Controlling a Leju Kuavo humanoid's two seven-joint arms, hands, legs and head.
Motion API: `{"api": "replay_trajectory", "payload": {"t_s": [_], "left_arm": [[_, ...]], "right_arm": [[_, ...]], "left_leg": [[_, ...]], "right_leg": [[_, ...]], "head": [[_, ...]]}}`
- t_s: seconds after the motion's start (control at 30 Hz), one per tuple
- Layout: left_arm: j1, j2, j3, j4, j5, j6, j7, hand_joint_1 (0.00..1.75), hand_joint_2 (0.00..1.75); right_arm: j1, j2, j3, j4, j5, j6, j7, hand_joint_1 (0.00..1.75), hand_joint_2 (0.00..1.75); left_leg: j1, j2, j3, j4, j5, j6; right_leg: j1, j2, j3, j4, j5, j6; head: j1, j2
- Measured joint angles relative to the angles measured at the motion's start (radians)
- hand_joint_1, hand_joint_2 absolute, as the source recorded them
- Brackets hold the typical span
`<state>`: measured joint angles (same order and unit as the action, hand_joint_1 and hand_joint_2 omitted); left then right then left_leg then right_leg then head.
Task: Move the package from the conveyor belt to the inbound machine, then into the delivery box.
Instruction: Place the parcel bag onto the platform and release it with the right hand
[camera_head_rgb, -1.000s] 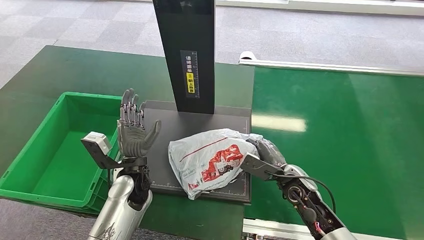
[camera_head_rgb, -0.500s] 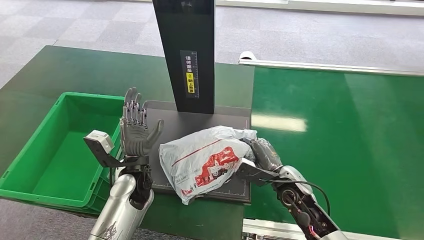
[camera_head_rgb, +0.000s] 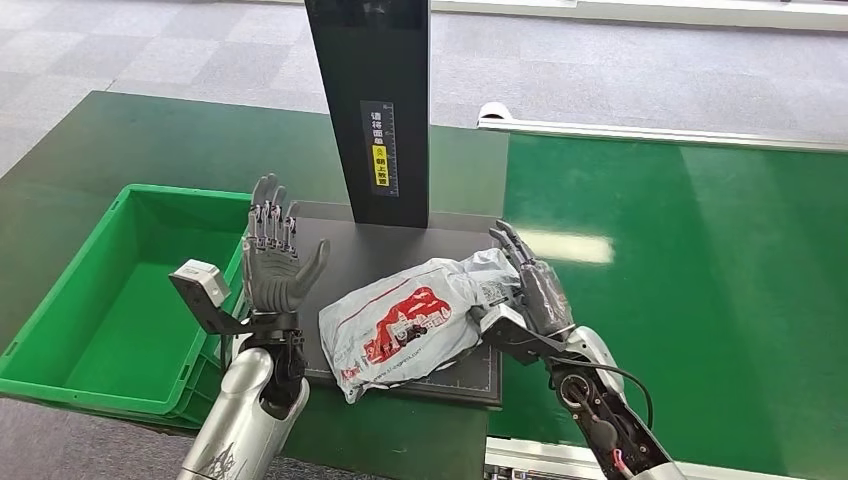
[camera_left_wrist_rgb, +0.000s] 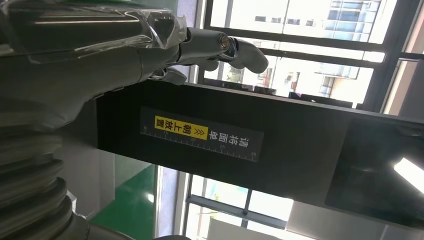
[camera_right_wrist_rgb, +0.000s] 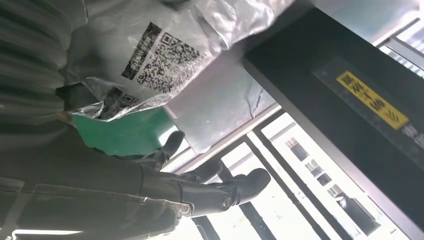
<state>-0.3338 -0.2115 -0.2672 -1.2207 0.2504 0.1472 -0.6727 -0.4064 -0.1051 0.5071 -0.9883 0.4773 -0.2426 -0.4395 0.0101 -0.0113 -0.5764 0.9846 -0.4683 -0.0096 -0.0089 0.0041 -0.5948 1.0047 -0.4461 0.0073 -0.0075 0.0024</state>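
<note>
The package (camera_head_rgb: 410, 320), a grey plastic bag with red print, lies flat on the dark platform (camera_head_rgb: 380, 250) of the inbound machine, below its black column (camera_head_rgb: 375, 100). My right hand (camera_head_rgb: 530, 285) stands at the bag's right end with fingers stretched out and apart, palm against the bag, not gripping it. The right wrist view shows the bag's barcode label (camera_right_wrist_rgb: 150, 55) next to my extended fingers (camera_right_wrist_rgb: 220, 192). At the platform's left edge my left hand (camera_head_rgb: 273, 262) is raised, open and holding nothing. In the left wrist view its fingers (camera_left_wrist_rgb: 220, 47) show above the column (camera_left_wrist_rgb: 280, 150), against the window.
The green delivery box (camera_head_rgb: 90, 300) stands left of the platform, just beyond my left hand. The green conveyor belt (camera_head_rgb: 700, 260) stretches to the right. Grey carpet floor lies beyond the table.
The bag has sunk flat onto the platform and slid a little left. My right hand has let go and spread its fingers upward. The left hand has barely moved.
</note>
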Motion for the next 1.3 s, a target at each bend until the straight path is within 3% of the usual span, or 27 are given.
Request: {"api": "replay_trajectory", "payload": {"t_s": [0.63, 0.7, 0.83, 1.1, 1.2, 1.3], "left_arm": [[-0.001, -0.007, -0.008, 0.002, -0.001, -0.001, 0.002, 0.00, 1.75], [-0.001, -0.007, -0.008, 0.003, -0.006, -0.001, 0.005, 0.00, 1.75], [-0.001, -0.009, -0.008, 0.011, -0.016, -0.002, 0.010, 0.00, 1.75], [-0.010, -0.014, -0.011, 0.038, -0.081, 0.031, 0.012, 0.00, 1.75], [-0.017, -0.014, -0.022, 0.054, -0.135, 0.053, 0.014, 0.00, 1.75], [-0.030, -0.013, -0.038, 0.073, -0.188, 0.059, 0.035, 0.00, 1.75]], "right_arm": [[0.003, 0.037, -0.078, -0.011, -0.071, 0.013, -0.018, 0.00, 1.75], [-0.002, 0.048, -0.094, -0.008, -0.116, 0.065, -0.011, 0.00, 1.75], [-0.007, 0.074, -0.143, 0.013, -0.297, 0.274, 0.002, 0.00, 1.75], [-0.011, 0.102, -0.240, 0.040, -0.535, 0.499, -0.014, 0.00, 1.75], [-0.014, 0.106, -0.274, 0.042, -0.614, 0.548, -0.024, 0.00, 1.75], [-0.024, 0.106, -0.300, 0.038, -0.632, 0.523, -0.032, 0.00, 1.75]], "left_leg": [[0.000, 0.000, 0.000, 0.000, 0.000, 0.000], [0.000, 0.000, 0.000, 0.000, 0.000, 0.000], [0.000, 0.000, 0.000, 0.000, 0.000, 0.000], [0.000, 0.000, 0.000, 0.000, 0.000, 0.000], [0.000, 0.000, 0.000, 0.000, 0.000, 0.000], [0.000, 0.000, 0.000, 0.000, 0.000, 0.000]], "right_leg": [[0.000, 0.000, 0.000, 0.000, 0.000, 0.000], [0.000, 0.000, 0.000, 0.000, 0.000, 0.000], [0.000, 0.000, 0.000, 0.000, 0.000, 0.000], [0.000, 0.000, 0.000, 0.000, 0.000, 0.000], [0.000, 0.000, 0.000, 0.000, 0.000, 0.000], [0.000, 0.000, 0.000, 0.000, 0.000, 0.000]], "head": [[0.000, 0.000], [0.000, 0.000], [0.000, 0.000], [0.000, 0.000], [0.000, 0.000], [0.000, 0.000]]}}
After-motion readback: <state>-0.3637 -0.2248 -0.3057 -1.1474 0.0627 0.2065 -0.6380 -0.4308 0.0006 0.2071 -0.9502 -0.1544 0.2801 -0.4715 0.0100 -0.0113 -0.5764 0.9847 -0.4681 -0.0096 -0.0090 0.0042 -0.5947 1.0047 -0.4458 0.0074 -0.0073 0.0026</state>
